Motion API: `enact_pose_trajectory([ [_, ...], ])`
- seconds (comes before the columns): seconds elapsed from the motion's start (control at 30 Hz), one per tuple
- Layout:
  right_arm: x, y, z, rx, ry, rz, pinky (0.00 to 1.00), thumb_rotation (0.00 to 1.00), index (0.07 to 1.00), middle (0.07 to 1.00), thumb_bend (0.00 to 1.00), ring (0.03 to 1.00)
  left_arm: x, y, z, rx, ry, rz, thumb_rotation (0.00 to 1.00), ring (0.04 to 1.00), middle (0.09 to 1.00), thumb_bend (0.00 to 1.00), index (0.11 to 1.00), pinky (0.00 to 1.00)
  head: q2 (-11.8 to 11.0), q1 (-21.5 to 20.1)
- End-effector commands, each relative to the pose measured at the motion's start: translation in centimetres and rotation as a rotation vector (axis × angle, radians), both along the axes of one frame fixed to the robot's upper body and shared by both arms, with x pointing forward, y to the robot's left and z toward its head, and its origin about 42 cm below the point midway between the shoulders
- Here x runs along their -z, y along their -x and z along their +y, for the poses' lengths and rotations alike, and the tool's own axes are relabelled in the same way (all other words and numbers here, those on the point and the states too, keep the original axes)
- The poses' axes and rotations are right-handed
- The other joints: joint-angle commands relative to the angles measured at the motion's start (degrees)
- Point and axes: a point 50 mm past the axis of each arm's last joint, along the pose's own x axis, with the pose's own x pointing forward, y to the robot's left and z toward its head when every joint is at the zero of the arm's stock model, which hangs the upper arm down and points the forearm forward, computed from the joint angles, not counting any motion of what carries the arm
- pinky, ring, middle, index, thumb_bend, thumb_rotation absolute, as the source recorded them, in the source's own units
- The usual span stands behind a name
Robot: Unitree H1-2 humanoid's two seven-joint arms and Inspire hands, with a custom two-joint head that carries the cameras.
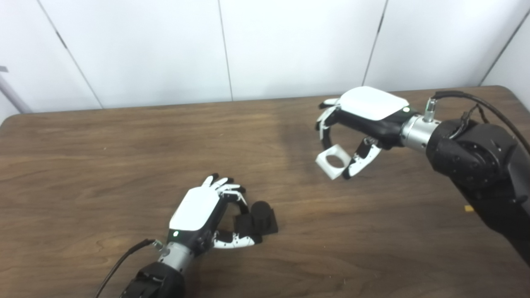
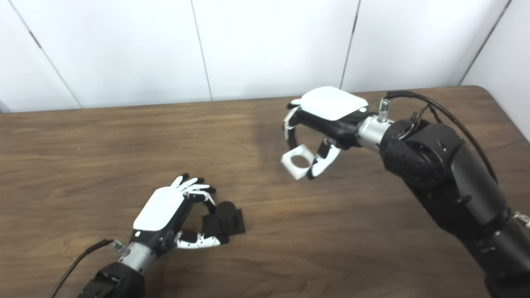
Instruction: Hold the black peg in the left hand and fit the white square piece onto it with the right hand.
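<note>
While my left hand [image 1: 207,215] sits low on the table [image 1: 103,165] with fingers curled round the black peg [image 1: 258,221], I can't tell if the peg is lifted or resting on the wood; thumb is under its near edge, fingers on the far side. The peg looks like a round stub on a square base.

My right hand [image 1: 356,128] is up off the table, pinching the white square piece [image 1: 333,160] between fingertips and thumb, hole facing roughly up and toward the cameras. It's well apart from the peg, up and to the right.

Handling guess: both parts look like rigid printed plastic, light, smooth, so likely to slip or twist in a fingertip pinch. I'd keep hold on the white piece's outer walls, hole clear. The peg is best held by the base, leaving the stub exposed.

Room: open wood between the two hands, nothing in the path. Table edges are far off. A small yellow scrap [image 1: 468,208] lies near my right arm, out of the way.
</note>
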Motion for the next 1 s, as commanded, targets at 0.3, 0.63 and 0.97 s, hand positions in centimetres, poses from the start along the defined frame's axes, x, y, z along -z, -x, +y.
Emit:
enact_pose_trajectory([
  [0.3,-2.1,1.4,4.1,-0.158,-0.044,-0.077,0.85,0.13,0.482,0.756,0.53,0.911,1.5,0.4,-1.0,0.022,-0.046,0.072,0.06,0.912,0.798,0.52,0.487,1.0,0.84,0.31],
  [0.63,-0.7,2.3,6.6,-0.226,-0.045,-0.057,0.89,0.13,0.482,0.751,0.52,0.901,1.3,0.4,-1.3,0.026,-0.05,0.078,0.06,0.919,0.8,0.52,0.487,1.0,1.44,-0.04],
  [0.97,1.7,1.9,7.6,-0.221,-0.009,-0.013,0.9,0.13,0.482,0.752,0.52,0.902,1.3,0.4,-1.4,0.029,-0.044,0.081,0.06,0.915,0.798,0.52,0.487,1.0,1.85,-0.31],
])
